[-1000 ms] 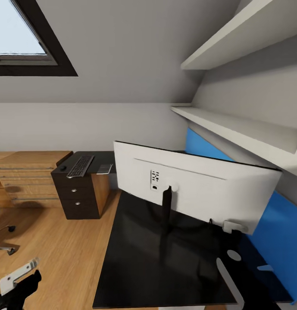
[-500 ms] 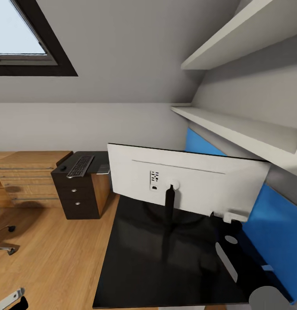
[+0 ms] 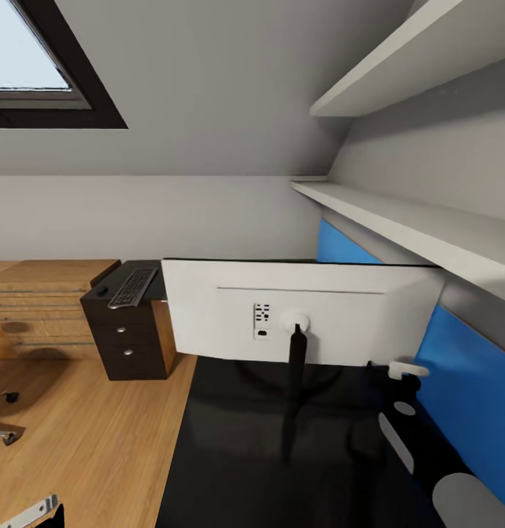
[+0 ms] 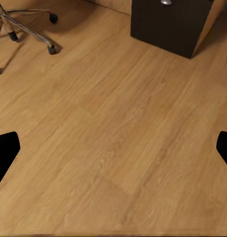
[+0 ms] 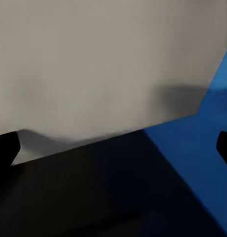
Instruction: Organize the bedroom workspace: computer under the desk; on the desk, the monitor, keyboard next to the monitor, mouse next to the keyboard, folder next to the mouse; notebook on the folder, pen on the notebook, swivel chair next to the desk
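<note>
— Start at the far side. What is the left hand (image 4: 113,148) doing?

— It hangs low over the wooden floor (image 4: 118,98), released: its two black fingertips (image 4: 4,153) sit wide apart with nothing between them.

— Anything near it?

— Ahead of it and off to one side stands the chrome wheeled base of the swivel chair (image 4: 24,27). Farther ahead is the foot of the black drawer block (image 4: 172,24).

— And from the head camera?

— A light wooden cabinet (image 3: 39,308) stands just beside that drawer block, well beyond the left hand. On top of the block lies the keyboard (image 3: 133,287). The small black mouse (image 3: 100,291) sits just beside it, on the cabinet side.

— Where is the monitor (image 3: 296,319)?

— Upright on the black tabletop (image 3: 230,455), between the two hands. Its pale back faces the camera, and its thin black stand reaches down to the surface. Its edge covers part of the drawer block's top.

— Then the right hand (image 5: 113,148)?

— Also released. Its fingertips (image 5: 4,148) are spread to the picture's edges. Right ahead of it is the monitor's pale back, with the dark tabletop below.

— Is it touching the screen?

— I cannot tell. In the head view it sits close to the monitor's lower corner.

— And past it?

— A blue wall panel (image 3: 465,389) runs along the tabletop's far side, under two pale shelves (image 3: 413,220).
</note>
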Motion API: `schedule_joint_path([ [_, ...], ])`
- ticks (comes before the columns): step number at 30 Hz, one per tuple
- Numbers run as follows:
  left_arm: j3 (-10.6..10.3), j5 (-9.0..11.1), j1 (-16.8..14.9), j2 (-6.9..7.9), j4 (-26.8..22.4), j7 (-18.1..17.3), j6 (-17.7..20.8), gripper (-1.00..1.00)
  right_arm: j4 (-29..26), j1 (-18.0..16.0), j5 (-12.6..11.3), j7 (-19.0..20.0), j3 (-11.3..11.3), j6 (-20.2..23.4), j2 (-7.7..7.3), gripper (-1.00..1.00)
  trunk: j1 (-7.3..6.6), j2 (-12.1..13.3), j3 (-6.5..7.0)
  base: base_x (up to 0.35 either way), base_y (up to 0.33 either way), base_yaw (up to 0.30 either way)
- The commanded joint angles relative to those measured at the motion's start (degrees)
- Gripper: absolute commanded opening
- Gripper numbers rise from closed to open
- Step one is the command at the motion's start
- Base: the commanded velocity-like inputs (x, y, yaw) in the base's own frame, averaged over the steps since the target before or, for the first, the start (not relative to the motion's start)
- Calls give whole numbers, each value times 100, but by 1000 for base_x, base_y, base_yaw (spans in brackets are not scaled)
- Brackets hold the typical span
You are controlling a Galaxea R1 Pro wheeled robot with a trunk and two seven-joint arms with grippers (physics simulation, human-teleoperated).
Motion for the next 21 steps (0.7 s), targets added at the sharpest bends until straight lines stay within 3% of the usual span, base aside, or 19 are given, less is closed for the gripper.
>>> schedule_joint_path([
  [1, -4, -185, 1, -4, 77, 1, 30, 100, -5, -7, -56, -41, 50, -35, 15, 100, 1, -4, -5, 30, 0, 0],
  [4, -8, -526, 1, -16, 195, -24, 20, 100, 1, -7, -50, -40, 49, -40, 138, 100, 1, -4, -5, 16, 0, 0],
  [5, -10, -642, 1, -21, 250, -33, -7, 100, 5, -8, -31, -44, 55, -57, 298, 100, 1, -4, -5, 3, 0, 0],
  [9, -15, -700, 1, -17, 343, -36, -207, 100, 5, -3, -7, -43, 64, -66, 456, 100, 1, -4, -5, 1, 31, 0],
  [21, -19, -710, 1, -5, 575, -37, -277, 100, 22, -3, -3, -39, 64, -64, 483, 100, 1, -4, -5, -1, 172, 0],
])
